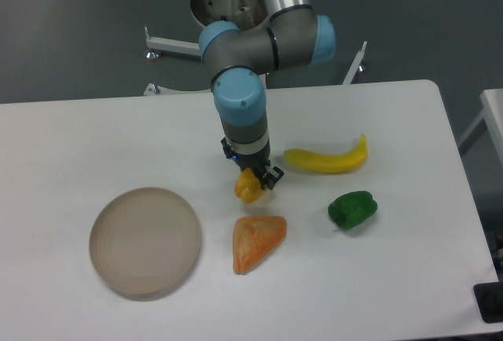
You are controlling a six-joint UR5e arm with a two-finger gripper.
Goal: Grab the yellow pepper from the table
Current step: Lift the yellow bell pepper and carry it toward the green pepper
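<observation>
1. Look at the middle of the table [94, 133]: your gripper [253, 181] points down from the grey and blue arm [240, 105], and its fingers are clamped on the yellow pepper [247, 188].
2. You can see the yellow pepper's lower part bulging out below and to the left of the black fingers; whether it touches the tabletop or hangs just above it cannot be told from this view.
3. Just nearer than the pepper lies the orange wedge [256, 242], its point towards the near edge, close to the pepper but apart from it.
4. To the right of the gripper you have the banana [328, 159], lying curved on the table.
5. Nearer than the banana sits the green pepper [352, 209].
6. Well to the left, near the front, you find the round beige plate [145, 241].
</observation>
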